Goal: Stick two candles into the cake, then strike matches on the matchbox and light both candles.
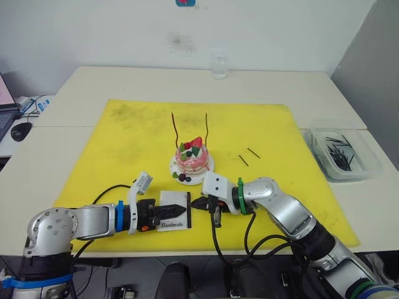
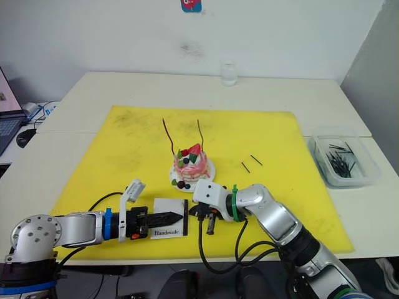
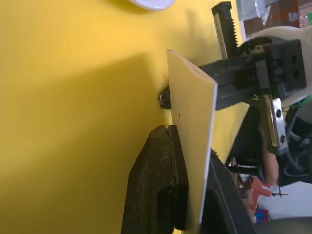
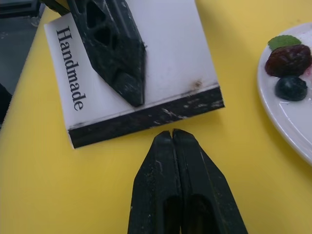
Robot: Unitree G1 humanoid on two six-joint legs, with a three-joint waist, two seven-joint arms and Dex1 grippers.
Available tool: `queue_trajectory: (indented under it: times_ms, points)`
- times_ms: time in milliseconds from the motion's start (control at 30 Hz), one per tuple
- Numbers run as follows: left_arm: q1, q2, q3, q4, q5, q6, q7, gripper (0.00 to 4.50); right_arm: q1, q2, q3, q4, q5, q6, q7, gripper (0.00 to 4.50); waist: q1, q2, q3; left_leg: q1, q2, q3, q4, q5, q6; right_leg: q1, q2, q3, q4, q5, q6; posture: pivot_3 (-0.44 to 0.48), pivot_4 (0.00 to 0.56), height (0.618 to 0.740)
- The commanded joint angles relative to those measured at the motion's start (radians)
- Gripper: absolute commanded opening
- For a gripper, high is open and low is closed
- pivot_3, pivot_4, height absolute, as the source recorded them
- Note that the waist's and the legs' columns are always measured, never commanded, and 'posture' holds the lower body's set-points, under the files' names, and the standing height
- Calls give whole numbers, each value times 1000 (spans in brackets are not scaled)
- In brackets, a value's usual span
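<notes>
The pink cake (image 1: 192, 159) sits on its white plate (image 1: 209, 166) in the middle of the yellow mat. Two thin wavy candles (image 1: 175, 129) (image 1: 206, 126) stand upright in it. Two short dark matches (image 1: 243, 160) (image 1: 253, 152) lie on the mat right of the cake. My left gripper (image 1: 181, 208) is shut on the white "Handmade" matchbox (image 4: 170, 48), holding it just over the mat in front of the cake. My right gripper (image 4: 173, 132) is shut, its tips right at the box's black striking strip (image 4: 146, 117). I see no match between its fingers.
A clear bin (image 1: 368, 163) of dark sticks stands off the mat at the right. A glass (image 1: 219, 65) sits at the table's far edge. A computer mouse (image 1: 20, 131) lies at the far left. Loose berries (image 4: 291, 87) lie on the plate's rim.
</notes>
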Motion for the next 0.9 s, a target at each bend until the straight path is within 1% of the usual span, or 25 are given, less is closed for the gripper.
queue_trajectory:
  times_ms: [33,100,200,333,500,600,633,667,733,800,833,900]
  points:
    - [3,49,25,-40,-69,11,-50,54,-29,-21,-70,-81,40,38,3,0,0,0,0,0,0,0,0,0,0,0,0,0,0,0,0,0,150,729]
    - [0,67,15,-50,-81,1,-74,54,-41,-38,-109,-115,60,71,-3,0,0,0,0,0,0,0,0,0,0,0,0,0,0,0,0,0,150,729]
    - [-7,68,-1,-50,-78,-23,-105,54,-49,-69,-175,-167,93,130,-16,0,1,0,0,-1,0,0,0,0,0,0,-1,0,-1,0,0,0,150,729]
    - [-23,57,-23,-34,-85,-34,-128,54,-22,-149,-235,-245,132,174,-6,0,2,0,0,-1,-1,0,0,0,0,0,-1,0,-1,0,0,0,150,729]
    - [-39,47,-55,-23,-62,-50,-157,54,43,-215,-305,-319,164,211,-44,0,1,0,0,-1,-1,0,-1,0,0,-1,-1,0,-1,0,0,0,150,729]
    - [-57,33,-68,-8,-39,-69,-157,54,141,-212,-377,-323,177,162,-93,0,1,0,0,-1,-1,0,-2,0,0,-1,0,0,-1,0,0,0,150,729]
    - [-60,29,-69,-7,-37,-73,-156,0,174,-201,-400,-317,169,125,-122,383,1,0,0,-1,-1,0,-2,0,0,-1,0,0,-1,0,0,0,150,729]
    - [-61,28,-70,-8,-36,-76,-157,0,200,-191,-414,-311,162,93,-145,593,1,0,0,-1,-1,0,-2,0,0,-1,0,0,-1,0,0,0,150,729]
    - [-61,27,-70,-12,-35,-78,-158,0,234,-170,-427,-297,140,29,-194,1290,1,0,0,-1,-1,0,-2,0,0,-1,0,0,-1,0,0,0,150,729]
    - [-57,27,-70,-20,-33,-85,-157,0,260,-152,-418,-258,77,-67,-267,2012,-3,0,0,-1,-1,1,-2,0,0,-1,0,1,-1,0,0,0,150,729]
    - [-56,27,-70,-24,-32,-90,-156,0,277,-147,-406,-239,48,-125,-286,2292,-3,0,0,-1,-1,1,-2,0,0,-1,0,1,-1,0,0,0,150,729]
    - [-56,23,-63,-31,-39,-101,-149,0,303,-114,-399,-198,15,-186,-341,2292,-2,0,0,-1,-1,1,-2,0,0,-1,0,1,-1,0,0,0,150,729]
